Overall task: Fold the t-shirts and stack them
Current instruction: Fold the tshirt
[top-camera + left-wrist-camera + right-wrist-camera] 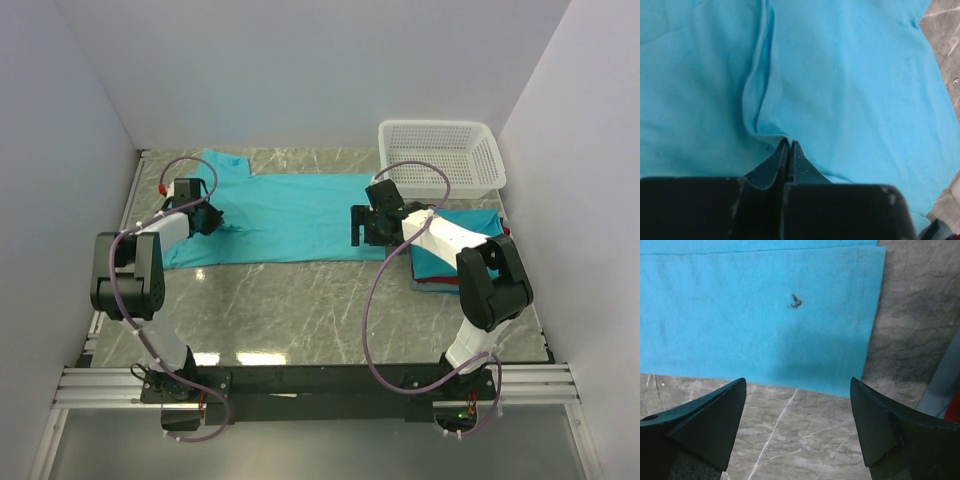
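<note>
The teal t-shirt [290, 215] lies flat on the table [300, 300]. Its long way runs from side to side in front of me. The neck and sleeves are at the left end. The straight bottom edge is at the right end.

My left gripper [208, 217] is down on the left end, near the sleeves. Its two fingers are pressed together and they pinch a little ridge of the cloth. In the left wrist view the cloth bunches up into a fold right at the finger tips [790, 142].

My right gripper [362, 228] is at the other end of the shirt. Its fingers are spread wide and hold nothing. In the right wrist view they hang over bare table, and the near corner of the shirt's bottom edge sits just ahead, by the tip of the right-hand finger.

So each arm is at one end of the shirt, and the shirt stretches out between them. I think the right gripper needs to go forward a little and down to catch that corner. Then both ends can move as one for the fold.

The stack of folded shirts [430, 268] waits under my right arm, teal on top and red beneath it. The white basket [430, 124] is behind it.
</note>
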`<state>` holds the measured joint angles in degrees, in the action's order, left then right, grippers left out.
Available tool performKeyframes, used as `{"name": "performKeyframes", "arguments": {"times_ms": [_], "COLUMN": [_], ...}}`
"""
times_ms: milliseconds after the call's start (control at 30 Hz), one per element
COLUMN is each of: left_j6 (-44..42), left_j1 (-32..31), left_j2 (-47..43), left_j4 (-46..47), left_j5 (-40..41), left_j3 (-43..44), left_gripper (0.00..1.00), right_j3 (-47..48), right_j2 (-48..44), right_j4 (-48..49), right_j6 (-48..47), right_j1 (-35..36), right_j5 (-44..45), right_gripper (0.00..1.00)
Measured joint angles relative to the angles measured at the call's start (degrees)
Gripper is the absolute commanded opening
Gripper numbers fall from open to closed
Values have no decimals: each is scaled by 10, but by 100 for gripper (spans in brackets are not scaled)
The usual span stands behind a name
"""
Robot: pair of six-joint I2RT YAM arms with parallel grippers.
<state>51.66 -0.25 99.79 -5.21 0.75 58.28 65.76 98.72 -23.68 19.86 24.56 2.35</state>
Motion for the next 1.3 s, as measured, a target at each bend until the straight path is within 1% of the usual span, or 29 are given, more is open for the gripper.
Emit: {"name": "performKeyframes", "arguments": {"times_ms": [100,200,233,467,533,567,600,667,700,733,767,933,1067,1167,1300], "left_j6": [-2,-5,-7,-25,-29,-30,-30,-33,-33,-35,-37,-45,-56,-65,-70], "left_j1": [-1,-4,-5,-13,-15,-15,-16,-16,-16,-16,-16,-20,-24,-25,-10], "left_j2": [26,41,45,72,80,84,87,90,90,90,90,92,88,74,21], "left_j4": [2,1,0,9,9,9,9,9,9,8,8,-17,-15,-31,-36], "left_j5": [-5,-5,-5,-12,-14,-14,-15,-14,-14,-14,-14,-12,-10,3,-16], "left_j3": [19,31,37,77,86,90,93,96,96,97,99,142,170,167,111], "left_gripper": [1,7,8,9,11,14,23,37,52,65,69,74,76,88,92], "right_j3": [0,0,0,1,3,3,3,6,7,7,7,7,7,7,7], "right_j2": [0,0,0,3,7,9,11,15,17,18,18,18,14,3,-21], "right_j4": [-1,-3,-5,-13,-13,-13,-14,-20,-21,-21,-24,-28,-32,-31,-17], "right_j6": [0,-1,-2,-3,-4,-5,-5,-8,-9,-10,-11,-11,-11,-11,-9], "right_j1": [0,0,0,0,-1,-1,-1,-1,-1,-1,-1,-1,-1,-1,-1], "right_j5": [2,3,3,11,11,12,12,12,13,13,14,23,26,23,6], "right_gripper": [90,90,90,91,91,91,91,91,91,91,91,91,91,92,93]}}
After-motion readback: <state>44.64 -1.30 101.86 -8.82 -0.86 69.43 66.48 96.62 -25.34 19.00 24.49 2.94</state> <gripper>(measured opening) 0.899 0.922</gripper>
